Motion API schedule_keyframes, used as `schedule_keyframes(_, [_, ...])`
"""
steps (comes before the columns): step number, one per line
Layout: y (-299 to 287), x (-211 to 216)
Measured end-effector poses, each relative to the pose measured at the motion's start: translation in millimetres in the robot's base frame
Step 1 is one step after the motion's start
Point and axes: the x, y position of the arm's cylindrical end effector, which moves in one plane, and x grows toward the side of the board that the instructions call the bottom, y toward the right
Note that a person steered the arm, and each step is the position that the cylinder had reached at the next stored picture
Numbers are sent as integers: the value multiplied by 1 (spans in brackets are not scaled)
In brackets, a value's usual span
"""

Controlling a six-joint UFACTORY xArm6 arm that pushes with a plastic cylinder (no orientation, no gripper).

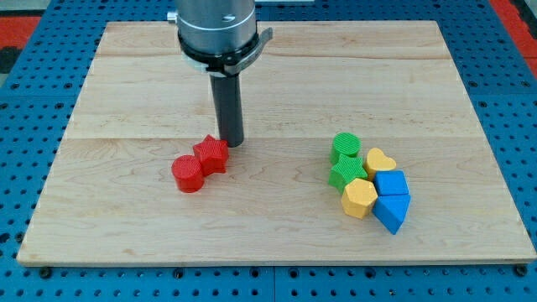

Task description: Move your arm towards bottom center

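My tip (232,143) rests on the wooden board (126,101) left of centre. It is right behind the red star block (211,154), at its upper right edge, touching or nearly so. A red cylinder (189,174) sits against the star's lower left. At the right is a cluster: a green cylinder (345,145), a green star (346,173), a yellow heart (380,159), a yellow hexagon (359,198), a blue block (391,182) and a blue wedge-shaped block (392,210).
The arm's grey body (216,29) hangs over the board's top edge. Blue pegboard (33,168) surrounds the board on all sides.
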Motion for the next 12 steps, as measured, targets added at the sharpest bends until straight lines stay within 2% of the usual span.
schedule_keyframes(1, [-55, -3])
schedule_keyframes(2, [-79, 26])
schedule_keyframes(3, [-4, 44])
schedule_keyframes(4, [69, 43])
schedule_keyframes(5, [41, 19])
schedule_keyframes(6, [69, 15])
schedule_keyframes(7, [58, 26])
schedule_keyframes(8, [-66, 21])
schedule_keyframes(9, [-97, 46])
schedule_keyframes(10, [-29, 76])
schedule_keyframes(11, [-26, 81])
schedule_keyframes(12, [-64, 104])
